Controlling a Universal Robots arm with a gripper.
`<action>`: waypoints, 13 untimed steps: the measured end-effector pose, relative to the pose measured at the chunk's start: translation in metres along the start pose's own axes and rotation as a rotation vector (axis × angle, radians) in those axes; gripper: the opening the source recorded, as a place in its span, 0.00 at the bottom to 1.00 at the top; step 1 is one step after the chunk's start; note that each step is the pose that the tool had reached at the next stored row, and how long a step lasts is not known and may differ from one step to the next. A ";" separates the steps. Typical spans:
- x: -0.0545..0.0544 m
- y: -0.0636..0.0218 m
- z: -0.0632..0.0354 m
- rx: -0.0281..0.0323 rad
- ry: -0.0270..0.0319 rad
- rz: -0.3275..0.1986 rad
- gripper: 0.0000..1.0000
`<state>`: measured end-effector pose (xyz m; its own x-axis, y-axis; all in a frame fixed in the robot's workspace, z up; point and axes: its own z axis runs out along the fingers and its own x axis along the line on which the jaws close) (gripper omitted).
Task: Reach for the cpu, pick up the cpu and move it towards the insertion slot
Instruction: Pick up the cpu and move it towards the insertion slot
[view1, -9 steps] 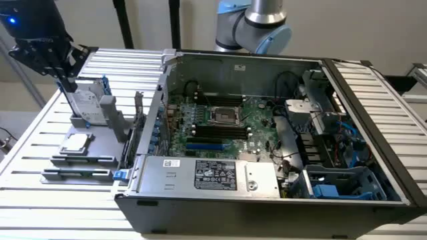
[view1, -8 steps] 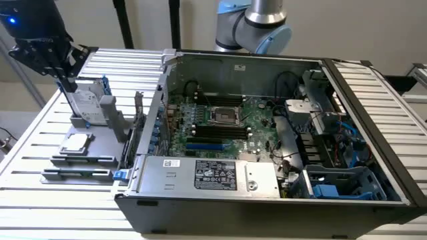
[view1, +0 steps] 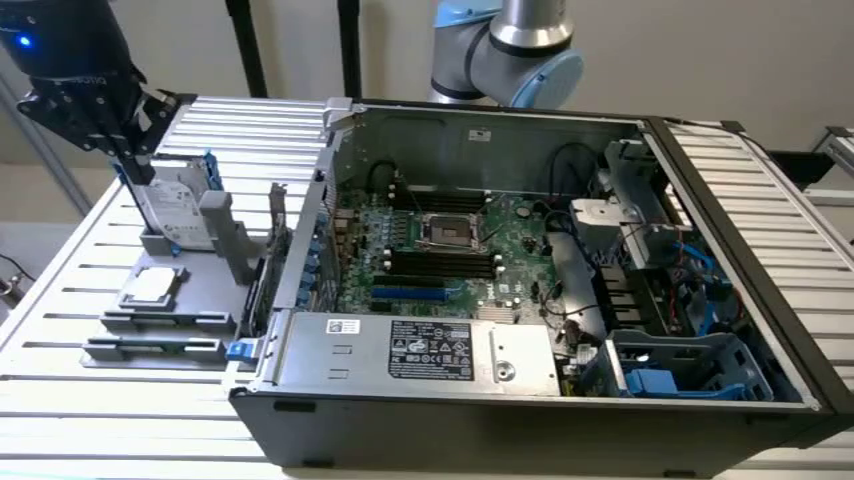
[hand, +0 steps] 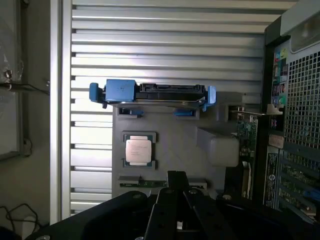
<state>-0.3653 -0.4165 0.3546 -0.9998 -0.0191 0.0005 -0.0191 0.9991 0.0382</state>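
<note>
Gripper (view1: 135, 170) above holder (view1: 187, 272), well off cpu (view1: 151, 285); jaws closed, empty. Cpu flat in recess near holder's edge, top exposed for pickup. Insertion slot (view1: 450, 232) mid-board, apparently vacant.

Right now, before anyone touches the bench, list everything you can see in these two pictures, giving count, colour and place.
cpu: one, silver-grey, flat in the holder.
hard drive: one, silver with blue frame, upright in the holder.
holder: one, grey, on the table beside the case.
insertion slot: one, silver frame, dark centre, on the green board.
memory slots: several, black, beside the insertion slot.
power supply: one, silver, inside the case front.
case: one, dark grey, open, centre.
table: one, pale slatted metal, under everything.
gripper: one, black, above the hard drive.
arm: one, grey and blue, behind the case.
</note>
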 end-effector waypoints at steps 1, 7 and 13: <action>0.000 0.0000 0.0000 0.0000 0.0000 0.000 0.11; 0.010 0.0002 0.0001 0.0000 -0.0002 0.000 0.11; 0.038 0.0007 0.0009 0.0000 -0.0001 0.000 0.11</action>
<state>-0.4030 -0.4165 0.3538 -0.9998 -0.0190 0.0004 -0.0190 0.9991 0.0382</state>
